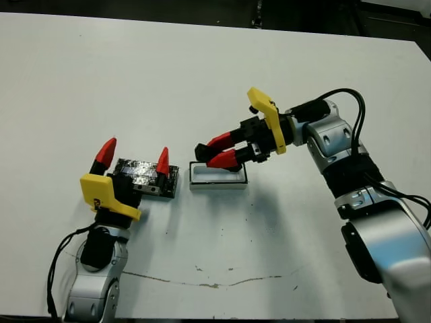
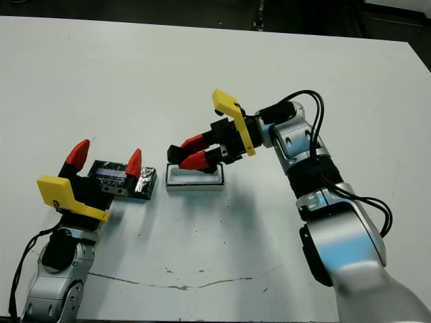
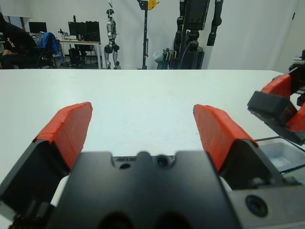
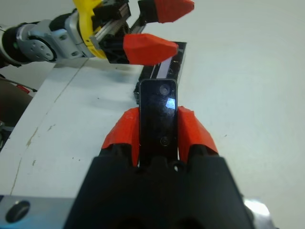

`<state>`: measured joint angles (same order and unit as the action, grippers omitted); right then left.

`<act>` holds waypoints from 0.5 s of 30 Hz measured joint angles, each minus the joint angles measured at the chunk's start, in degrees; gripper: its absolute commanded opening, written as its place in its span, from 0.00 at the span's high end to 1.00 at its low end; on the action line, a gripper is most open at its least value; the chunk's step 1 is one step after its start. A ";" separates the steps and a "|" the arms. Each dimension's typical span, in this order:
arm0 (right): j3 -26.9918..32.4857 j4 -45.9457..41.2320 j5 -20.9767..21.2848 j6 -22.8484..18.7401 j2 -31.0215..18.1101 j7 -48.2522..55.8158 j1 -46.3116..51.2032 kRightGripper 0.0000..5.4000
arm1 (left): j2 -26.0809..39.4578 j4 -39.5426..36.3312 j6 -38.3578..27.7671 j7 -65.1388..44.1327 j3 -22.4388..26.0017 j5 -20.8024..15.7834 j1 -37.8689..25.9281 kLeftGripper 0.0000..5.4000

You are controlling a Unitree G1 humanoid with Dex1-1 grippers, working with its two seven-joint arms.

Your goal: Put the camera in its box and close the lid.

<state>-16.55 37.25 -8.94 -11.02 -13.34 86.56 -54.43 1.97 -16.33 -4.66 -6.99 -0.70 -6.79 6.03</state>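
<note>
Gripping the camera [image 4: 158, 114] between its two red-tipped fingers, the right gripper [image 1: 222, 151] is hovering just above the box [image 1: 217, 176], with the camera's near end poking out past the fingertips over the box's left part. The camera is a slim, glossy black bar with rounded corners, and its smooth face is catching small glints of light in the right wrist view. The box is a small rectangular tray with a thin black rim and a pale interior, sitting on the matte white table [image 1: 202, 81] near the middle.

To the robot's left of the box, the lid [image 1: 145, 176] is lying flat on the table, a dark rectangle with a crinkled, silvery reflective top. The left gripper [image 1: 135, 157] is standing over it with its wedge-shaped red fingers spread wide apart, holding nothing; one fingertip is showing against the lid's right part and the other beyond its left edge. A thin, dark, cracklike line is running across the table's near side.
</note>
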 measured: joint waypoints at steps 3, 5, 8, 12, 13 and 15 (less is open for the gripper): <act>-0.05 0.37 0.22 0.68 0.21 -0.60 0.40 0.69 | 0.00 0.00 0.00 -0.01 0.00 -0.06 0.00 0.00; -0.13 0.36 0.36 0.87 0.36 -1.05 0.80 0.69 | 0.00 0.00 0.00 -0.01 0.00 -0.11 0.00 0.00; -0.27 0.28 0.74 0.92 0.38 -1.84 1.10 0.69 | 0.00 0.00 -0.01 -0.01 0.01 -0.06 0.01 0.00; -0.36 0.06 0.81 1.38 0.39 -2.40 1.26 0.69 | 0.00 0.00 -0.01 -0.01 -0.02 -0.04 0.03 0.00; -0.44 0.06 0.82 1.37 0.39 -2.49 1.27 0.69 | 0.00 0.00 0.00 -0.01 -0.04 -0.04 0.06 0.00; -0.67 0.06 0.90 1.35 0.40 -2.79 1.28 0.69 | -0.02 -0.01 0.01 0.00 -0.09 -0.05 0.11 0.00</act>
<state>-17.21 37.31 -8.04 -9.67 -12.94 83.77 -53.15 1.95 -16.34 -4.65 -6.99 -0.79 -6.85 6.13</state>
